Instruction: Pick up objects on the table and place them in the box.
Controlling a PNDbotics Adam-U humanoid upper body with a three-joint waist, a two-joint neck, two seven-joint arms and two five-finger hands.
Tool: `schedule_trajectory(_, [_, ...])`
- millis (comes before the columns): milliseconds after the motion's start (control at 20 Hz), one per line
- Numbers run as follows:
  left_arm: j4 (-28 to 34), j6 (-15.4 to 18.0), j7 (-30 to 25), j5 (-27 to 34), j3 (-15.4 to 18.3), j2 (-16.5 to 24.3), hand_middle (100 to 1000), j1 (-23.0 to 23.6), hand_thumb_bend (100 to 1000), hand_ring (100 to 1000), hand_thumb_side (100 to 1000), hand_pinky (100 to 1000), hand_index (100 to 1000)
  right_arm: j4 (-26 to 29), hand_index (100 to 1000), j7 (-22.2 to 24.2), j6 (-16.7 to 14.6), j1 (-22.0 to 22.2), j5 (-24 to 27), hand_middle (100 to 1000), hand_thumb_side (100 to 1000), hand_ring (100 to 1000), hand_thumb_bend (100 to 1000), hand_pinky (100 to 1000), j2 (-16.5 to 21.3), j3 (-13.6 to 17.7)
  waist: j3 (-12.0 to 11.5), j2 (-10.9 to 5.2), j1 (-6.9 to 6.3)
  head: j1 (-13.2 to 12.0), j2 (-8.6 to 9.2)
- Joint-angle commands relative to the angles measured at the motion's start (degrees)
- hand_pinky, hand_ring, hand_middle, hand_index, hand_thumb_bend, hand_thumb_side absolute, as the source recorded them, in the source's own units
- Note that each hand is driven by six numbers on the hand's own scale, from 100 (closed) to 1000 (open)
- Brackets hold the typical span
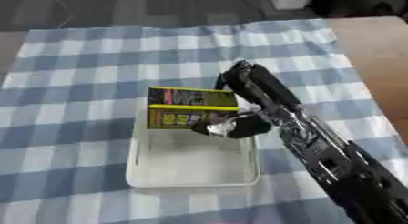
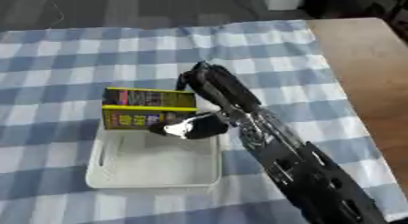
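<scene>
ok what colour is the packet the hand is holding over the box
Yellow and black, with a bright yellow band across the packet; clearest in the left eye view.

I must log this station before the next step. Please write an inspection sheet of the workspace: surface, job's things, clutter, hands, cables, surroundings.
Surface: blue-and-white checked cloth over a wooden table.
Job's things: white box; yellow-and-black packet over the box's far end.
Clutter: nothing seen.
Hands: right hand curled on the packet's right side; left hand not in view.
Cables: thin line on the floor, far left.
Surroundings: grey floor; dark and pale shapes at the far edge.
</scene>
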State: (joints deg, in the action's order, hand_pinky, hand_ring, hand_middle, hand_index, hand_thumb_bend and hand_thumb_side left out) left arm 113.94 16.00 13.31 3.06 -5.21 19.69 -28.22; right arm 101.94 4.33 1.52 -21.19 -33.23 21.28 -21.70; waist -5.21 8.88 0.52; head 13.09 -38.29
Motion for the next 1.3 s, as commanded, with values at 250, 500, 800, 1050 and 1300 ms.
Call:
schedule_trajectory(250, [0.65,0.05,0.23,-0.32,0.35,1.20,781,-1.00,782,642,602,631,804,-3.27,415,-3.94,-0.89,2.57,2.57,142,558,188,767,100,-4.11,0.27,0.05,-0.80,-0.23,-0.20,0.68])
schedule_trajectory(500, [0.65,0.11,0.17,-0.29,0.28,1.10,781,-1.13,782,641,602,631,804,-5.47,676,-4.33,-4.28,3.00,4.36,530,773,456,814,100,-4.74,-0.55,0.06,-0.66,-0.29,-0.49,1.16])
schedule_trajectory(800, [0.65,0.09,0.09,-0.36,0.22,1.10,781,-0.99,780,641,604,629,805,-5.18,753,-5.06,-7.85,2.81,9.24,686,872,578,784,100,-4.95,-0.28,0.17,-0.51,-0.39,-0.82,1.67])
schedule_trajectory(1050, [0.65,0.03,0.14,-0.44,0.25,1.09,781,-0.77,780,641,605,629,805,-3.37,805,-3.97,-7.72,0.92,15.49,725,917,626,756,100,-3.94,0.61,0.17,-0.59,-0.46,-1.10,1.72])
schedule_trajectory(1300, [0.65,-0.15,0.16,-0.48,0.25,1.30,780,-0.34,782,642,603,630,805,4.76,815,-4.93,-3.48,-4.30,36.33,718,965,615,720,100,0.89,4.56,0.30,-1.27,0.02,-1.36,1.63])
